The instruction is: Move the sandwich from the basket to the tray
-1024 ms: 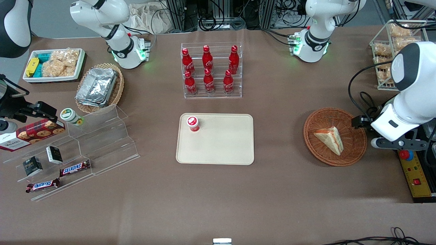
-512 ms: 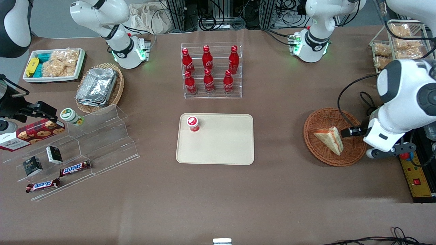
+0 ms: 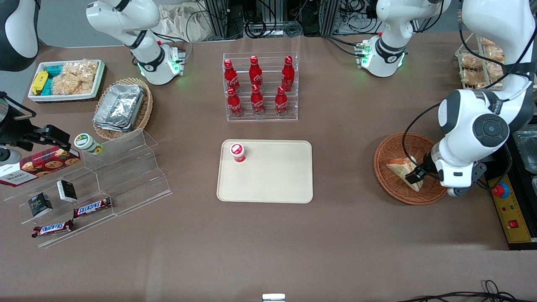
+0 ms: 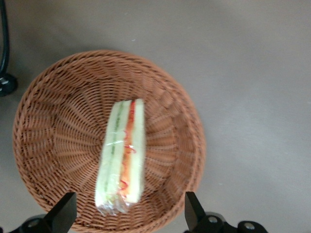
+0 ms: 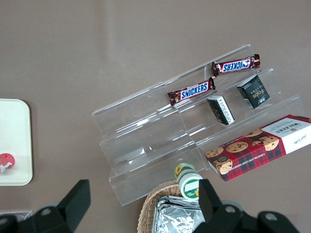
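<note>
Front view shows you what has just changed: a second ago the left arm stood higher up, already by the sandwich; now its wrist has come down and the gripper (image 3: 415, 175) hangs closer over the sandwich (image 3: 402, 168), hiding part of it. The sandwich has not shifted at all; it lies in the basket as it did before

From the left wrist view you can see the jaws spread wide, one fingertip (image 4: 65, 211) at each side of the sandwich (image 4: 122, 156), with nothing held between them. The wrapped wedge lies in the gap between the jaws, its wide end nearest them and its length running away from them, the red and green filling facing up at the camera. The basket (image 4: 43, 121) wall is partly hidden by the jaws on both sides

For the task this means, by my reading, that the approach is about done and the grasp has not begun. You would want to lower straight down so the jaws straddle the bread, then close gently, since soft bread in film may squash or slip. The tray (image 3: 272, 184) sits well apart from the jaws, toward the parked arm's end, with a red-capped bottle (image 3: 237, 152) standing in one corner; you have plenty of bare tray to set down on
</note>
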